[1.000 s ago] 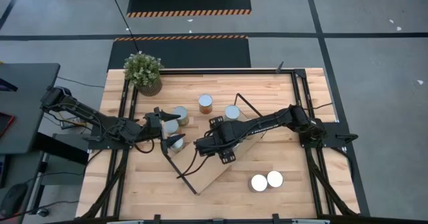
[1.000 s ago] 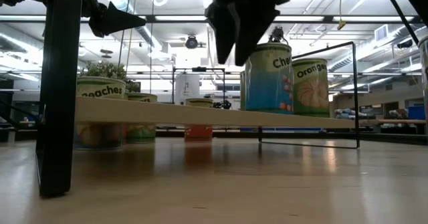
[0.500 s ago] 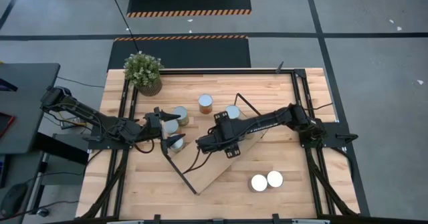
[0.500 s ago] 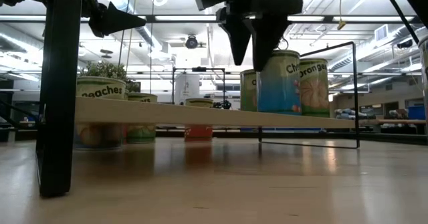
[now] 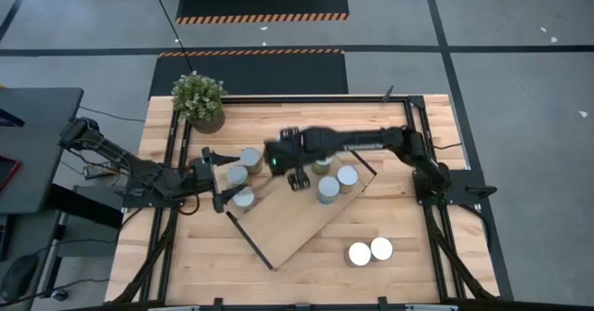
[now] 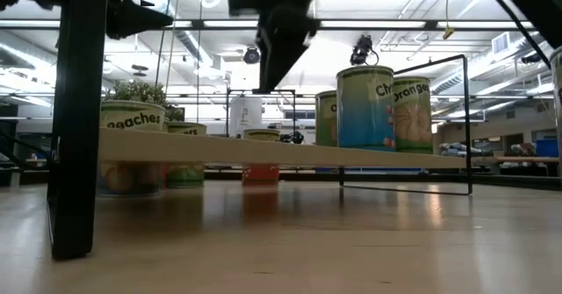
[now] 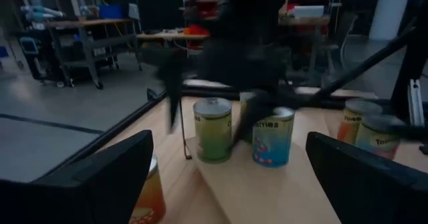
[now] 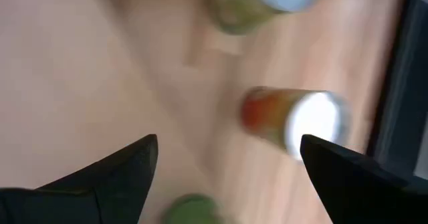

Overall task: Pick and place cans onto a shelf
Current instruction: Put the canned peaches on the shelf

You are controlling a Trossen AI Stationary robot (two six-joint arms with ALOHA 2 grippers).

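R gripper [image 5: 295, 165] wide open, empty, over short orange-label silver-top tin [image 8: 294, 120] on table beyond light-wood wire-ended shelf [image 5: 292, 220]. L gripper [image 5: 223, 176] open, empty, near shelf's left end. Tin prob rigid, smooth, slippery; grip mid-sidewall.

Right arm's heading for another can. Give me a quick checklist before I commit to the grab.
1. Right gripper open and empty: ok.
2. Orange can centred between its fingers: not ok, it is off-centre and ahead of them.
3. Cans on the shelf upright: ok.
4. Shelf has bare board for more: ok.
5. Left gripper open, apart from the right arm: ok.
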